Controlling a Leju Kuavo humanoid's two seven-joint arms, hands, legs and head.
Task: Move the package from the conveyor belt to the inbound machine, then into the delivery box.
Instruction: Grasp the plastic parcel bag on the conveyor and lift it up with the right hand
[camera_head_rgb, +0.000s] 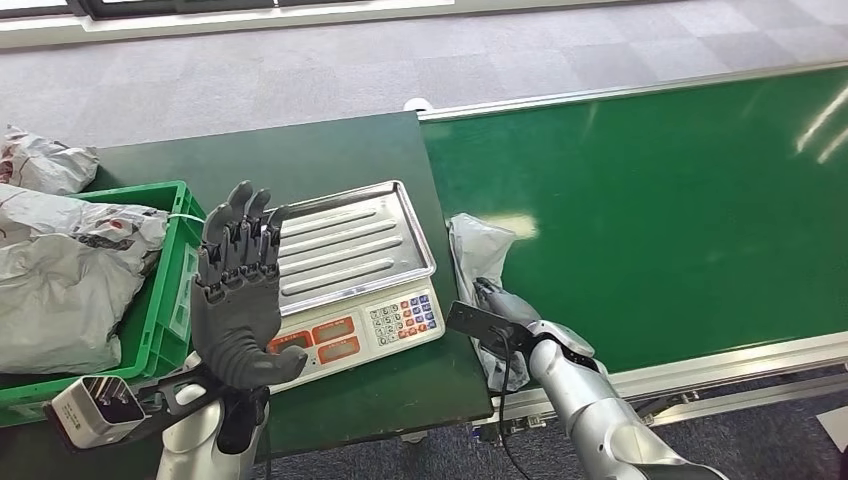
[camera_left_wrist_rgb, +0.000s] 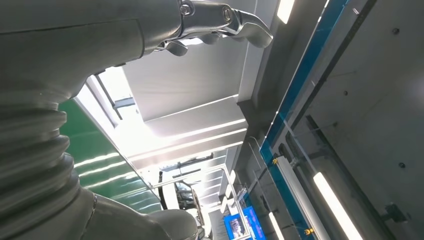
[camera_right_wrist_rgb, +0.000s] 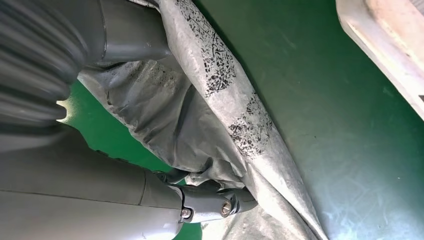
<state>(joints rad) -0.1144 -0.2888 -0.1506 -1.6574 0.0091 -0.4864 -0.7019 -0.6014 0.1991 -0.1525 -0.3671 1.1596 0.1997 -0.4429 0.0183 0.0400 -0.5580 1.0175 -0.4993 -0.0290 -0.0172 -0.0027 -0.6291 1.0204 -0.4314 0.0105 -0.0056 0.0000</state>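
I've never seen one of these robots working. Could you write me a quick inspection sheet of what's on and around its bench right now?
Surface: dark green table beside a bright green conveyor belt.
Job's things: grey package at the belt's near end; weighing scale with a bare steel tray; green crate holding grey bags.
Clutter: one more grey bag on the table behind the crate.
Hands: right hand open at the package; left hand raised, fingers spread, holding nothing.
Cables: black cable by the right forearm.
Surroundings: grey carpet tiles beyond the table; ceiling lights in the left wrist view.
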